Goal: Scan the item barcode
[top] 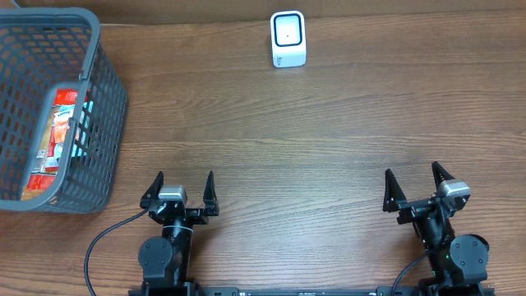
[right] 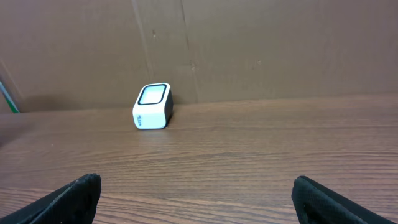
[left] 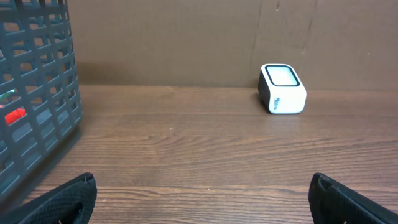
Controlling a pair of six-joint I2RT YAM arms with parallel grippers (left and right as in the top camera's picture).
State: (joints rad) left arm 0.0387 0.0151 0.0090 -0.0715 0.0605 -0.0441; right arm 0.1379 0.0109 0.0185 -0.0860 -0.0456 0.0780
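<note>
Plainly, the left gripper (top: 183, 179) and right gripper (top: 412, 173) rest spread and empty at the table (top: 329, 140) near edge, ready to fetch an item (top: 59, 136), seemingly a red packet, from the basket (top: 90, 49) at its left edge for the scanner (top: 288, 39) at the far edge.

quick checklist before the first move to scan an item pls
1. left claw open and empty: ok
2. right claw open and empty: ok
3. Packets lie inside the basket, on the left arm's side: ok
4. Scanner stands at the far edge of the table with nothing covering its window: ok
5. Which face of the packets carries the barcode: cannot tell
6. Basket handle out of the way of a reach in from above: ok; none is seen to cross over the packets
</note>
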